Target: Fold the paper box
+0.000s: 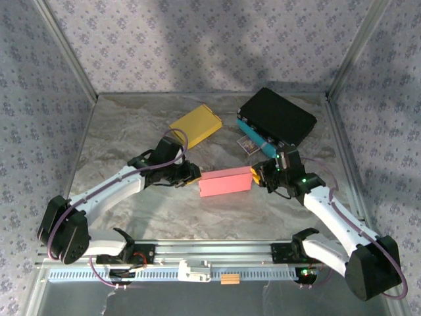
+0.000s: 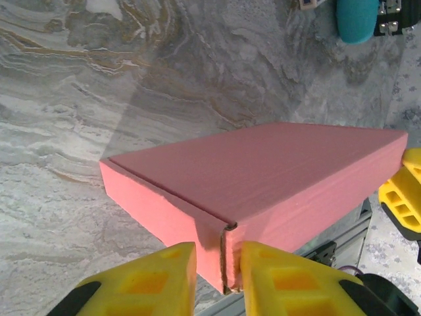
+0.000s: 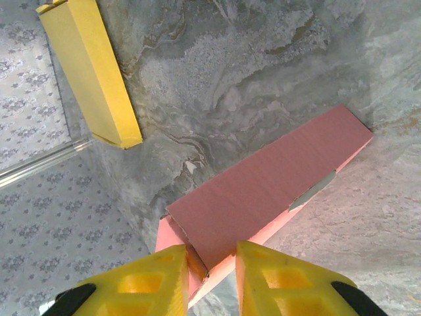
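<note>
fingers (image 2: 151, 280) of the left gripper (image 1: 191, 173) were pinched on one end of the pink paper box (image 1: 225, 182), right gripper (image 1: 258, 176) clamped on the other, box held above the table (image 1: 125, 131). behind it lay a yellow box (image 1: 195, 125) and black case (image 1: 276, 116).

Both ends of the pink paper box (image 1: 225, 182) are covered from above by left hand (image 1: 193, 174) and right hand (image 1: 256, 176). Teal object (image 2: 357, 20) is cut off at the top edge and can't be identified.
</note>
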Available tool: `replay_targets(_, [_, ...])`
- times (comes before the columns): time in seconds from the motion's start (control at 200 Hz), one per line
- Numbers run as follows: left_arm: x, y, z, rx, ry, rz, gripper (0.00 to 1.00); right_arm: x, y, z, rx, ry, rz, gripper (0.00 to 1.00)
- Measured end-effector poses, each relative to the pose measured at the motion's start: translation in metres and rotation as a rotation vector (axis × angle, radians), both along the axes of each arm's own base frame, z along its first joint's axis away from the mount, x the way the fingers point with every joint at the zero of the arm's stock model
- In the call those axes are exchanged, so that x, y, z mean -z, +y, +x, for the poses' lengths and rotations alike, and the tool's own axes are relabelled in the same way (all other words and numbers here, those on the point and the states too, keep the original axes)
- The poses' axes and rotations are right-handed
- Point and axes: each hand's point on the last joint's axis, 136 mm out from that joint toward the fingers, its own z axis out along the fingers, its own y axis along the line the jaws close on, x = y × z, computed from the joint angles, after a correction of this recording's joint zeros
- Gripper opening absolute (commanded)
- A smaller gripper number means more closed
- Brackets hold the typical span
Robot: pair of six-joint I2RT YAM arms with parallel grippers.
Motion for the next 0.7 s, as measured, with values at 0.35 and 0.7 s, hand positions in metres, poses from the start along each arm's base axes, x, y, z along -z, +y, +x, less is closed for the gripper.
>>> replay_targets(0.35, [-0.001,-0.005,-0.007,0.050,-0.041,0.014,0.19,0.001,-0.003,-0.006,-0.013,0.035,-0.016,0.28])
replay_targets(0.7, [-0.004,-0.016,-0.043,0.232,-0.173,0.123,0.21,-0.003,-0.014,-0.028,-0.139,0.001,-0.061,0.29])
